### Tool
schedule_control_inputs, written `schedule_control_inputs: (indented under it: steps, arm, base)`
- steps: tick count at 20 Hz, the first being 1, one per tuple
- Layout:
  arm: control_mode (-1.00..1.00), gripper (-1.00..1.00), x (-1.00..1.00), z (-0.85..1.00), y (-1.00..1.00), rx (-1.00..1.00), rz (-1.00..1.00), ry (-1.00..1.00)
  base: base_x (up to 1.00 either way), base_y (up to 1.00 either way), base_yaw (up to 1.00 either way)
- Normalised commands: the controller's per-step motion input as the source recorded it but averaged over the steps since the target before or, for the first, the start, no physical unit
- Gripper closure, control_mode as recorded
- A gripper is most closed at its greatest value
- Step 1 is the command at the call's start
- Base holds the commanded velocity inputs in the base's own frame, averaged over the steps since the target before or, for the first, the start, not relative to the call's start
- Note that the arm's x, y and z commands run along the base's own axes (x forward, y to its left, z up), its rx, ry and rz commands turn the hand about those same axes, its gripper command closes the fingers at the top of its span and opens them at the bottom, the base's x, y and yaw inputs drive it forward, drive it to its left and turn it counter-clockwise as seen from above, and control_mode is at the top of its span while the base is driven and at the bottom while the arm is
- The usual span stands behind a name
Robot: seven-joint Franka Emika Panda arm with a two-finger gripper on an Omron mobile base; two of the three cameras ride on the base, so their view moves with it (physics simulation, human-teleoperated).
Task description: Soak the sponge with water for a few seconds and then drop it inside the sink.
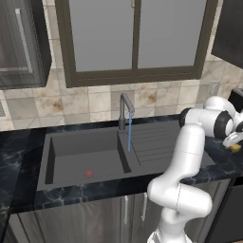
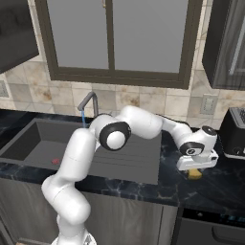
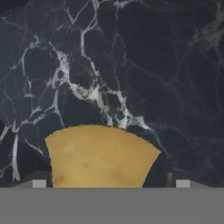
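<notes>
Black marbled countertop [image 2: 210, 186] across the whole front, white veins close up in the hand view. Set into it, the dark grey sink [image 1: 76, 156]: deep basin on the left, ribbed drainboard on the right, small red drain mark [image 1: 88, 173] on the basin floor. Grey gooseneck faucet [image 1: 124, 110] at the back edge, with water [image 1: 129, 135] falling from it in a thin pale-blue stream, down by the wall between basin and drainboard. White arm reaching right, well away from the sink, hand low over the bare counter. Dark toaster-like appliance [image 2: 234, 131] just beyond, at the wall. Gripper [image 2: 194, 171] directly above the sponge [image 3: 100, 157], jaws spread wide, one fingertip [image 3: 38, 183] on each side, not clamped on it. Sponge yellow-tan, flat on the marble right of the drainboard, well apart from the stream; whether the tips touch its sides, cannot tell.
</notes>
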Motion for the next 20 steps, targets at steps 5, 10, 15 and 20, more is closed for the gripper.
schedule_control_inputs:
  steps: [5,10,15,20]
  arm:
    - [-1.0,1.0,0.0,0.0,0.0,0.0,0.0,0.0]
    - [-1.0,1.0,0.0,0.0,0.0,0.0,0.0,0.0]
    - [-1.0,1.0,0.0,0.0,0.0,0.0,0.0,0.0]
    - [-1.0,1.0,0.0,0.12,0.16,0.0,0.0,0.0]
  base:
    - [0.0,0.0,0.0]
    - [0.0,0.0,0.0]
    - [0.0,0.0,0.0]
    - [0.0,0.0,0.0]
